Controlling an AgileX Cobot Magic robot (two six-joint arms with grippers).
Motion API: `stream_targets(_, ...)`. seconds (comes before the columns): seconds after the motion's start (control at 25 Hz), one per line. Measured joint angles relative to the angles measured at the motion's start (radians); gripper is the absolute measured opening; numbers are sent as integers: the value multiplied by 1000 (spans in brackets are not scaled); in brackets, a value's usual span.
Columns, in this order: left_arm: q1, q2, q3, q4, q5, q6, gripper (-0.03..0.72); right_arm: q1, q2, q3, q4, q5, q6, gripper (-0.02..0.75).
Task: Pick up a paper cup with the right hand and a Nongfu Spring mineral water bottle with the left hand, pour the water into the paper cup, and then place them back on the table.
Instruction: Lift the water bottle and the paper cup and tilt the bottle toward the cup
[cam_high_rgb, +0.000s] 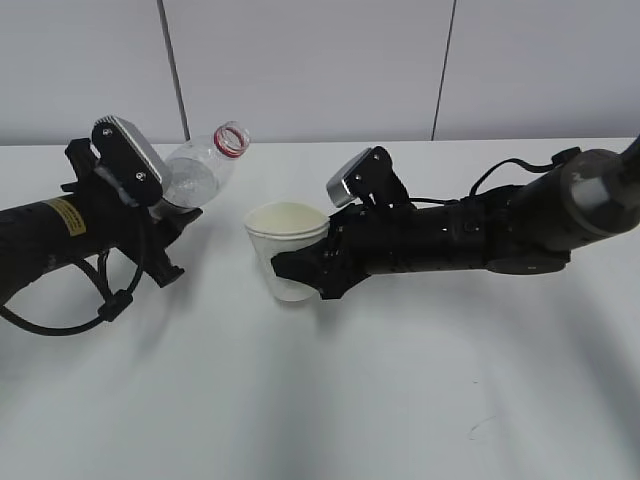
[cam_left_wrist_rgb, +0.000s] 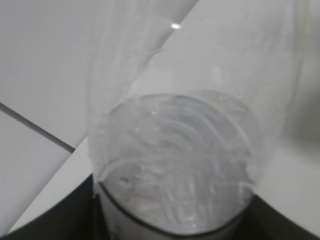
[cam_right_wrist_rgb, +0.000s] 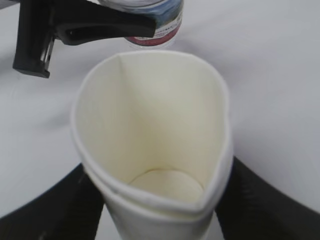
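Note:
My right gripper (cam_high_rgb: 296, 266) is shut on the white paper cup (cam_high_rgb: 287, 247), which stands upright with its rim squeezed out of round. In the right wrist view the cup (cam_right_wrist_rgb: 155, 145) fills the frame, cream inside. My left gripper (cam_high_rgb: 170, 222) is shut on the clear water bottle (cam_high_rgb: 203, 170), which tilts with its open red-ringed mouth (cam_high_rgb: 232, 140) up and to the right, left of the cup and apart from it. In the left wrist view the bottle (cam_left_wrist_rgb: 180, 160) fills the frame between my dark fingers (cam_left_wrist_rgb: 45, 220). Its red-ringed end (cam_right_wrist_rgb: 160, 30) shows in the right wrist view.
The white table (cam_high_rgb: 320, 400) carries a small dark scuff mark (cam_high_rgb: 483, 425) at the front right. A pale panelled wall (cam_high_rgb: 300, 60) rises behind the table's far edge. The left arm's looped cable (cam_high_rgb: 60, 320) hangs over the table at the left.

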Motion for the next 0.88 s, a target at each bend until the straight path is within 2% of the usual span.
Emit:
stream_targets(0.24, 0, 0, 1, -9, 4, 87, 387, 17, 0, -30, -14, 49, 4, 476)
stream_targets(0.68, 0, 0, 1, -103, -3, 311, 386, 17, 0, -38, -17, 75, 6, 476)
stream_targets(0.88, 0, 0, 2, -137, -21, 378, 386, 17, 0, -42, -17, 75, -7, 476)
